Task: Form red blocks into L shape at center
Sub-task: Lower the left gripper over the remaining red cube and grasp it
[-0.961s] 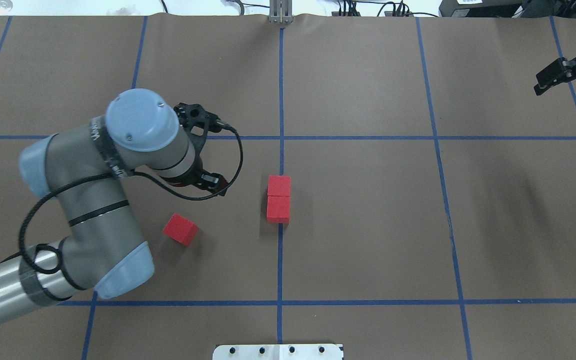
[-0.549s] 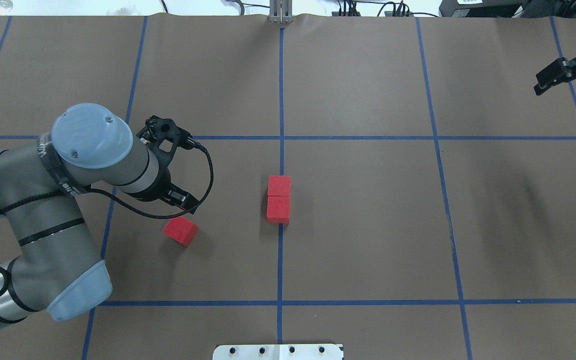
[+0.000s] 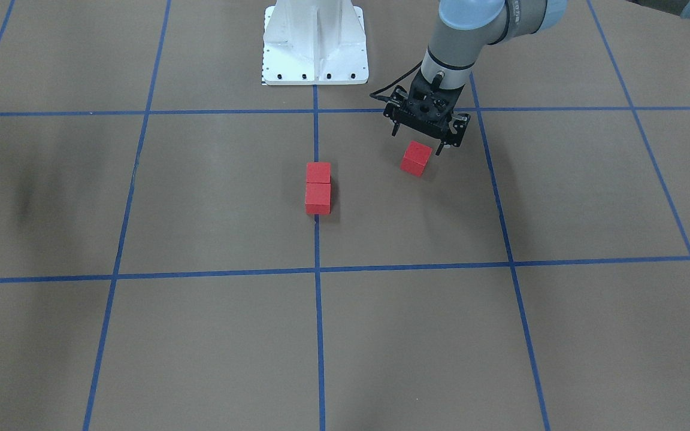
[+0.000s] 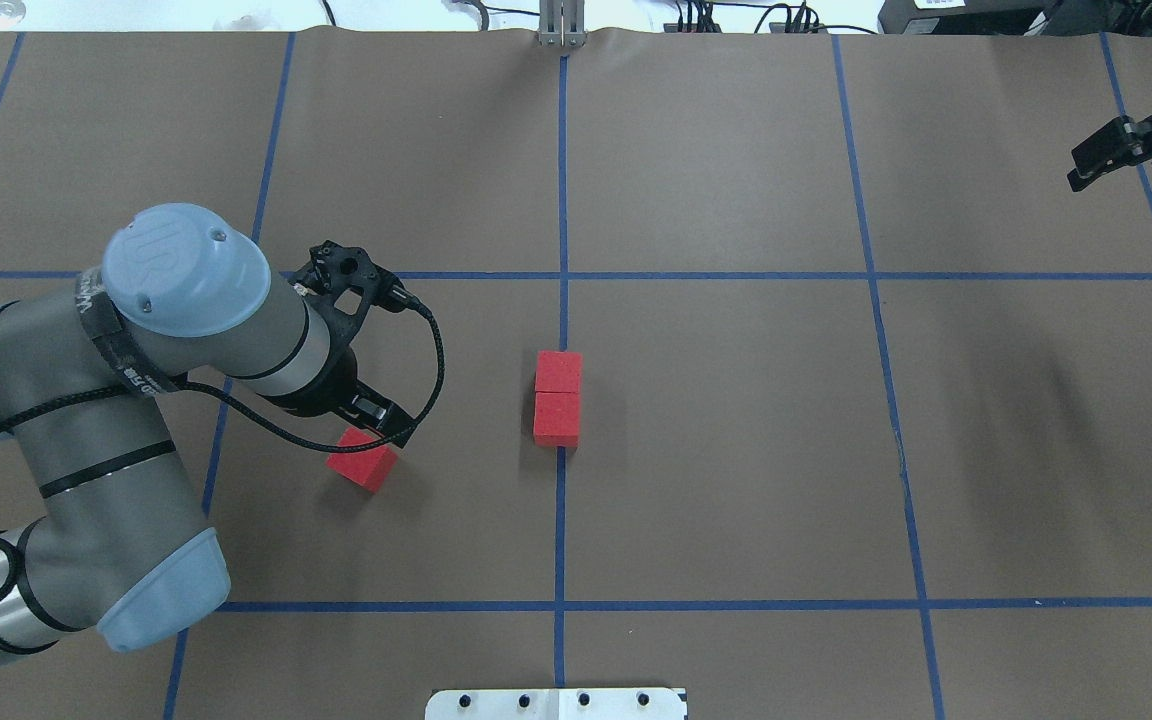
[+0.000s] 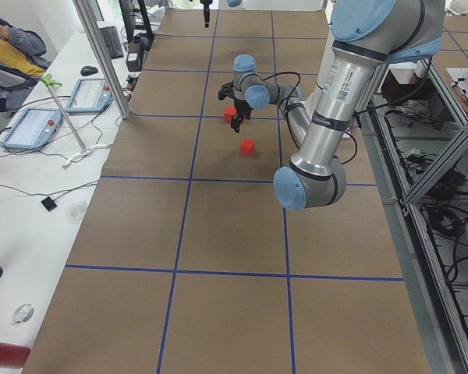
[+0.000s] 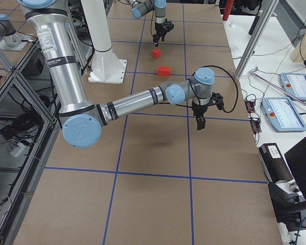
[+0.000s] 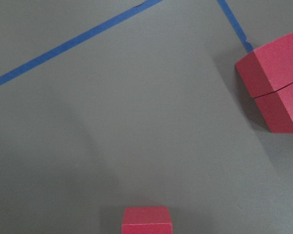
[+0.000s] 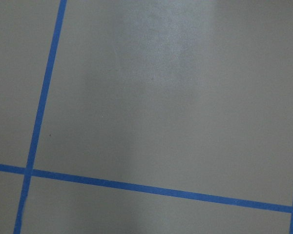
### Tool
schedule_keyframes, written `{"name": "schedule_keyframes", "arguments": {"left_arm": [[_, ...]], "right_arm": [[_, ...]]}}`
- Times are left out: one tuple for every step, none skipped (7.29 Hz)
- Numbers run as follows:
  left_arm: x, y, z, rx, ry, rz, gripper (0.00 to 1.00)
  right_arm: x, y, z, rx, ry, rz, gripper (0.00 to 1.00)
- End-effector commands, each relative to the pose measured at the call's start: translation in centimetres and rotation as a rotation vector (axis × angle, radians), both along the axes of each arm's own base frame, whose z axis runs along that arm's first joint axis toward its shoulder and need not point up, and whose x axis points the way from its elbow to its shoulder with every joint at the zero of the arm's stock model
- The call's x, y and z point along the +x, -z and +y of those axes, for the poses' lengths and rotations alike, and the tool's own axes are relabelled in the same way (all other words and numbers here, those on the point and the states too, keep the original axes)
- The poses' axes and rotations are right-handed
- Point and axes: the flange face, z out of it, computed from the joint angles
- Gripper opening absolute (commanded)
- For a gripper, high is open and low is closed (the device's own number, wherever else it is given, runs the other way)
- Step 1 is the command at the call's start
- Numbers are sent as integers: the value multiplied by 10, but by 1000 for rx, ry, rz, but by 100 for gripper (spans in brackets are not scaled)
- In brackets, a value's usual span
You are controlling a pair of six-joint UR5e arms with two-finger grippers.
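Note:
Two red blocks touch side by side at the table's centre on the blue middle line, the far one (image 4: 558,371) and the near one (image 4: 556,419); they also show in the front view (image 3: 318,188). The third red block (image 4: 363,463) (image 3: 416,158) lies apart to their left, turned at an angle. My left gripper (image 3: 418,139) hovers well above this block, open and empty. The left wrist view shows that block (image 7: 146,222) at the bottom edge and the pair (image 7: 276,83) at right. My right gripper (image 4: 1101,160) is open and empty at the far right.
The brown table cover (image 4: 736,450) carries a blue tape grid. The white robot base plate (image 3: 315,45) stands at the robot's edge. A side bench with tablets (image 5: 31,125) and an operator (image 5: 8,47) lies beyond the table in the exterior left view.
My left arm shifted slightly toward the loose block. Its gripper now sits over that block. The blocks and the right arm have not moved.

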Motion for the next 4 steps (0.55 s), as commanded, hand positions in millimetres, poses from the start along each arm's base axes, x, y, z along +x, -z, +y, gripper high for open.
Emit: {"name": "schedule_keyframes", "arguments": {"left_arm": [[8, -5, 8, -48, -119, 32, 99], [7, -4, 7, -51, -109, 33, 100], [5, -7, 1, -34, -68, 13, 100], [11, -20, -5, -12, -32, -31, 99]], "right_arm": [[0, 0, 0, -1, 1, -1, 99], [0, 0, 0, -1, 1, -1, 99], [0, 0, 0, -1, 1, -1, 99], [0, 1, 0, 0, -1, -2, 99]]}}
